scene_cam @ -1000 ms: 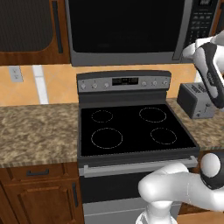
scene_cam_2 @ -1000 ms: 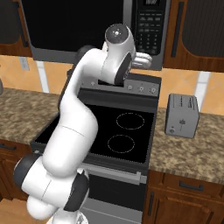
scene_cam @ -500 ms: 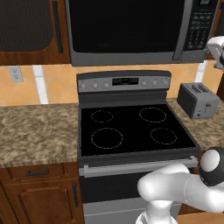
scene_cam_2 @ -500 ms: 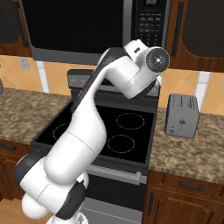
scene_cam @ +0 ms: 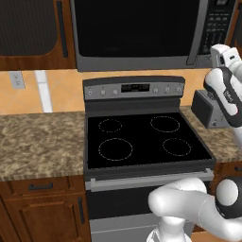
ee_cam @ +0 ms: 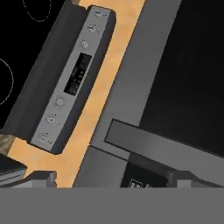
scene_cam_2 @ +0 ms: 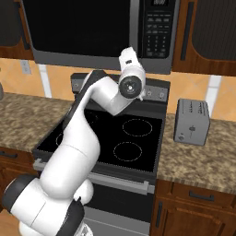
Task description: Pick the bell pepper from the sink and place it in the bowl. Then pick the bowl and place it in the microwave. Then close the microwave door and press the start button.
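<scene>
Your gripper (ee_cam: 111,179) is hanging wide open and empty, microwave door (ee_cam: 183,83) lying just ahead, its button panel (ee_cam: 144,177) sitting between your fingertips.

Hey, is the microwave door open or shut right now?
Shut: the microwave door lies flush in the microwave front, its handle beside the button panel.

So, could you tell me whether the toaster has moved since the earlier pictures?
No. The toaster stands exactly where it was, just right of the stove.

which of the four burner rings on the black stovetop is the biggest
The front-left ring on the black glass stovetop; its white circle is clearly wider than the other three.
</scene>
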